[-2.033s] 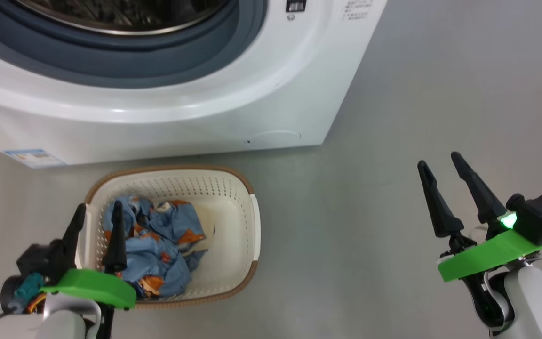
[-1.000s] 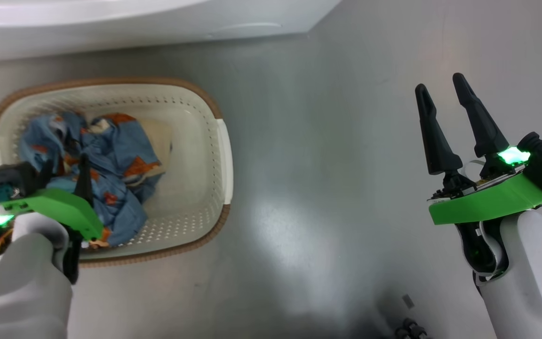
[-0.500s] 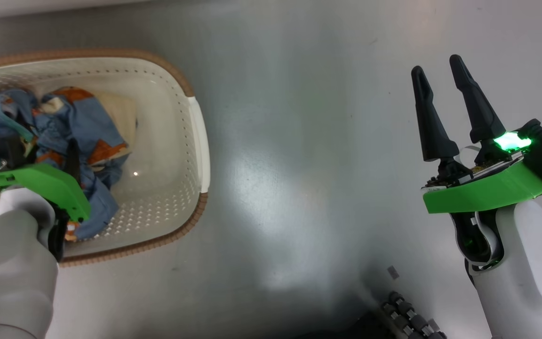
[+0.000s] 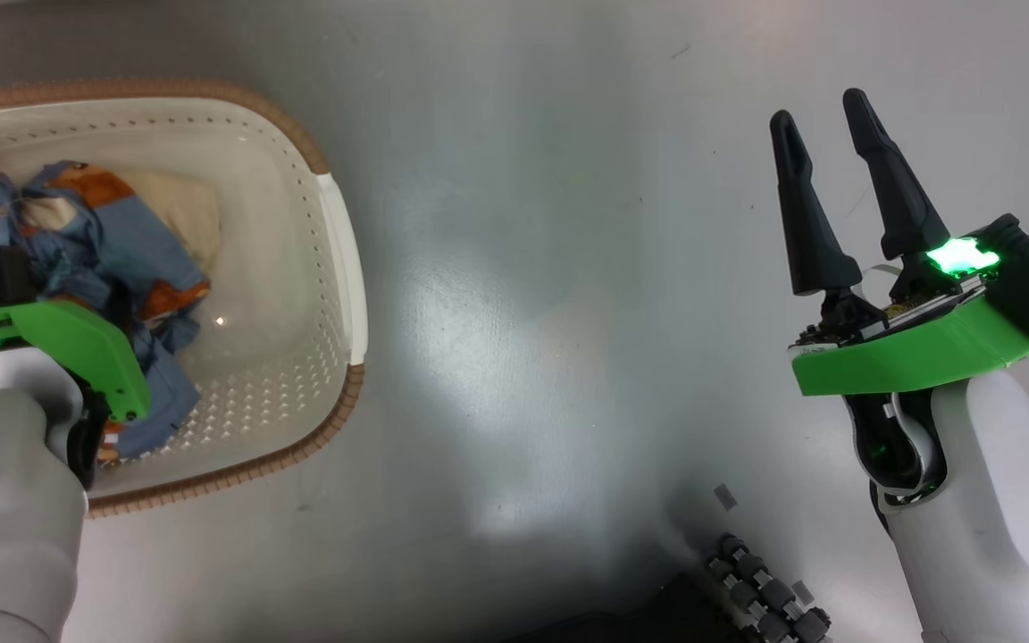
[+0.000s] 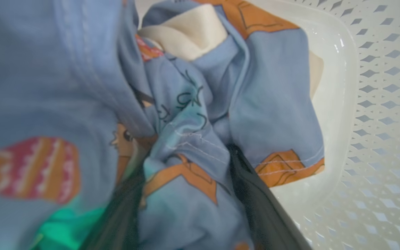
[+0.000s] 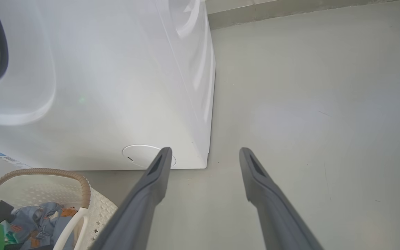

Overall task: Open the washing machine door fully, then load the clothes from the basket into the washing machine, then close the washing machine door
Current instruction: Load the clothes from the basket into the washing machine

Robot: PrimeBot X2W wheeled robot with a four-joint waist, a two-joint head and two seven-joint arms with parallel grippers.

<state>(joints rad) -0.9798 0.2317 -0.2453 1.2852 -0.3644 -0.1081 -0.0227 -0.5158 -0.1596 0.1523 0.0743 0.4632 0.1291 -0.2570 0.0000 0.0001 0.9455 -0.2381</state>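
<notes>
lower now, the left gripper (image 5: 186, 163) sits in the clothes (image 4: 126, 246) in the basket (image 4: 340, 259), jaws spread around a fold, ready to pinch; right gripper (image 4: 818, 109) hangs open.

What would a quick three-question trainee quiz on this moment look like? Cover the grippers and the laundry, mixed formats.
1. True or false: the right gripper is open and empty above the bare floor.
2. Where are the clothes? A) in the basket; B) on the floor; C) draped over the right gripper.
3. Fill in: in the left wrist view, the left gripper, jaws open, straddles a fold of ____ cloth.

Key: 1 true. 2 A. 3 blue.
</notes>
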